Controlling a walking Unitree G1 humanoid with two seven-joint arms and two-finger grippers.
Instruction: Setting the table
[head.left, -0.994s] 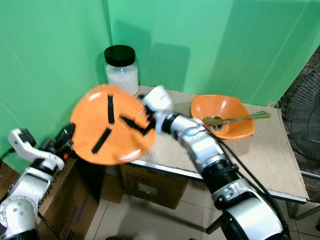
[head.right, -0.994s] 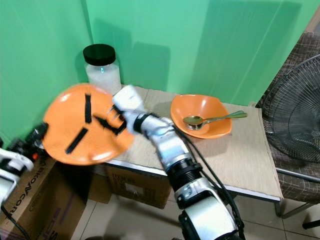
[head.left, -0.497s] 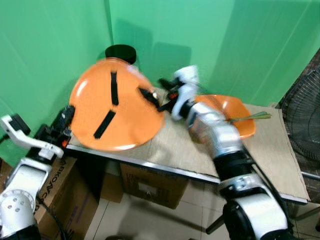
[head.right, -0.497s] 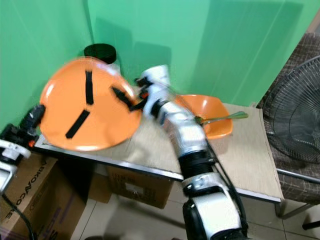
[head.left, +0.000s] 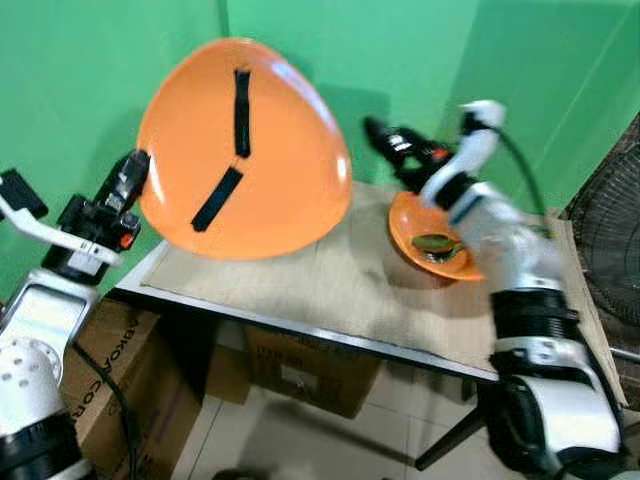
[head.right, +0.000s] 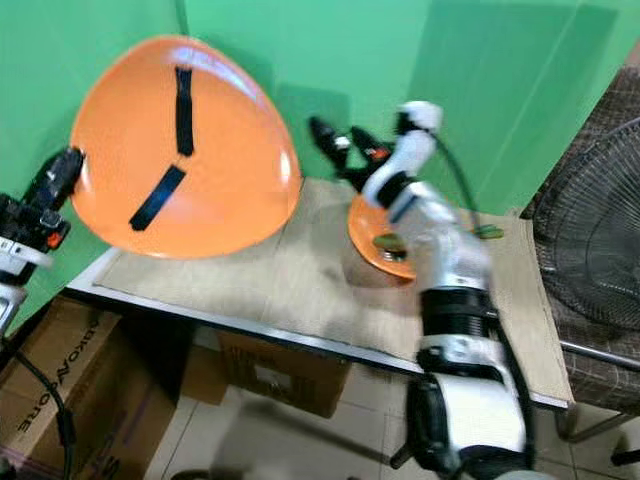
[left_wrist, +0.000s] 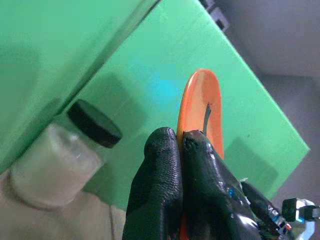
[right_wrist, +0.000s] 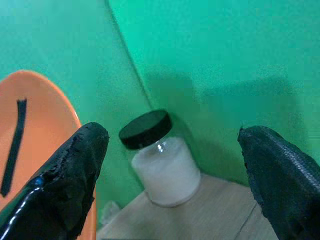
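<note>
Plate (head.left: 250, 160) was raised upright at 10 o'clock, rim pinched by left gripper (left_wrist: 181, 142); right gripper (head.left: 395, 150) was withdrawn, fingers spread, above bowl (head.left: 432, 245).

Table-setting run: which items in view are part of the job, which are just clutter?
Part of the job:
- round orange plate with black strips, held upright in the left pincer
- orange bowl with metal spoon
- wooden table

Clutter:
- black-lidded glass jar
- cardboard boxes
- fan

The brown cardboard box (head.right: 55, 400) under the table carries blurred black print that can be read only in part.
</note>
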